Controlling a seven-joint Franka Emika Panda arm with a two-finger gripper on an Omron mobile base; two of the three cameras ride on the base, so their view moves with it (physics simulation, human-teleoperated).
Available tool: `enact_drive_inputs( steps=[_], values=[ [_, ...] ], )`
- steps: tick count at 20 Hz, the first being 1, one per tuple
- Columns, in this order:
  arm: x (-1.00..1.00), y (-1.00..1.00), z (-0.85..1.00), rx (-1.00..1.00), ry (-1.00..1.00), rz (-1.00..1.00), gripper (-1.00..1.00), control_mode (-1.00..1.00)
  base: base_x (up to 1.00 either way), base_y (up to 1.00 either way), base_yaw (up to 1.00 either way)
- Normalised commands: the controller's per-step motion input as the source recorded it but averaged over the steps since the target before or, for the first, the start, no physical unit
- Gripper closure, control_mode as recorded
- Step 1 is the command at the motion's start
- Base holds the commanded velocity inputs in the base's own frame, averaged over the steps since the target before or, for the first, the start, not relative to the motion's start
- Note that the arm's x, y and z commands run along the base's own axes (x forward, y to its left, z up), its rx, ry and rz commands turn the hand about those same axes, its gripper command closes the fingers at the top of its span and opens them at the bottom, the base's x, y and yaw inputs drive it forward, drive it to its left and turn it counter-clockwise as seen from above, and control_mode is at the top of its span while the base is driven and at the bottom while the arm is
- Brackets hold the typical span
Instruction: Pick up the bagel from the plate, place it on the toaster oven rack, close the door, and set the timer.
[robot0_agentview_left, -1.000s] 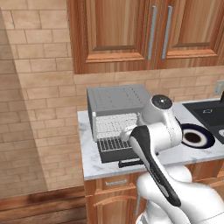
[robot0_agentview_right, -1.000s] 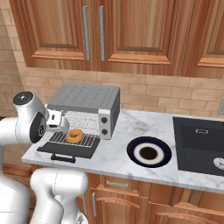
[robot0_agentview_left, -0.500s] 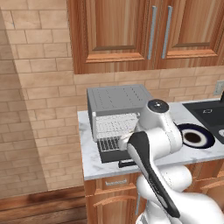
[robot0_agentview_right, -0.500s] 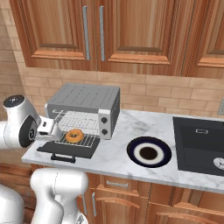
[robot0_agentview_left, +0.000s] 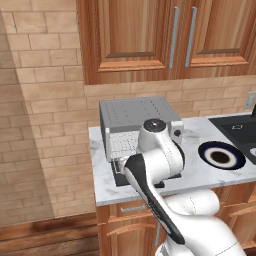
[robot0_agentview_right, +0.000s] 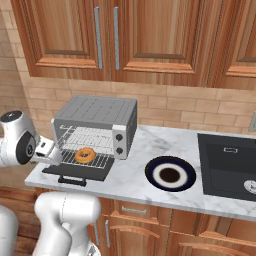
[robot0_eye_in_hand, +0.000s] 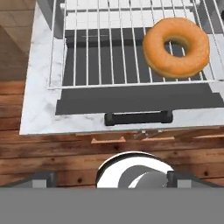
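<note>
A white marble counter runs along a tan brick wall. Wooden upper cabinets with long metal handles hang above it. To the right, a black sink is set into the counter. Wooden base cabinets stand beneath, and the floor is brown wooden planks.

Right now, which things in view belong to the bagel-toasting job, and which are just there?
Job: bagel on the toaster oven rack; open door; empty plate; toaster oven.
Bystanders: sink; wall cabinets; marble counter.
</note>
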Motion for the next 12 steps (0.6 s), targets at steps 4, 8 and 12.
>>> enact_drive_inputs(
  steps=[4, 8, 12],
  values=[
    [0.42, 0.05, -0.26, 0.0, 0.14, -0.23, -1.0, -1.0, 0.0, 0.0, 0.0],
    [0.36, 0.0, -0.29, 0.0, 0.12, -0.2, -1.0, -1.0, 0.0, 0.0, 0.0],
    [0.26, 0.0, -0.39, 0.0, 0.13, -0.16, -1.0, -1.0, 0.0, 0.0, 0.0]
  ],
)
